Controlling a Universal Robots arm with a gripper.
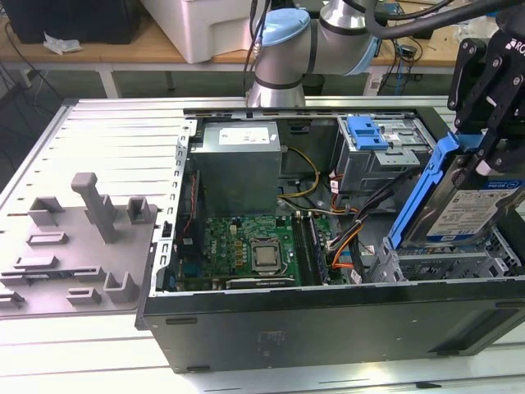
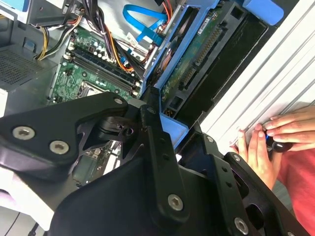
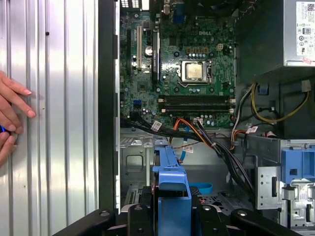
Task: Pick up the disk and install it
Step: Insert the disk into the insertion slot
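Note:
The disk (image 1: 474,212) is a silver drive with a white-and-blue label in a blue carrier frame. It hangs tilted over the grey drive cage (image 1: 447,264) at the exterior view's right end of the open computer case. My gripper (image 1: 480,160) is shut on its upper edge, black fingers on either side of the blue frame. In the second wrist view the disk's green underside (image 2: 193,58) slants away from the gripper (image 2: 170,129). In the first wrist view the blue frame (image 3: 170,179) sticks out from the gripper (image 3: 170,212) toward the case's interior.
Inside the case are the motherboard (image 1: 254,250), a grey power supply (image 1: 238,164), cable bundles (image 1: 349,234) and another blue carrier (image 1: 367,131) in an upper bay. A grey fixture (image 1: 82,246) sits at the exterior view's left. A person's hands (image 2: 275,137) rest on the ribbed table beside the case.

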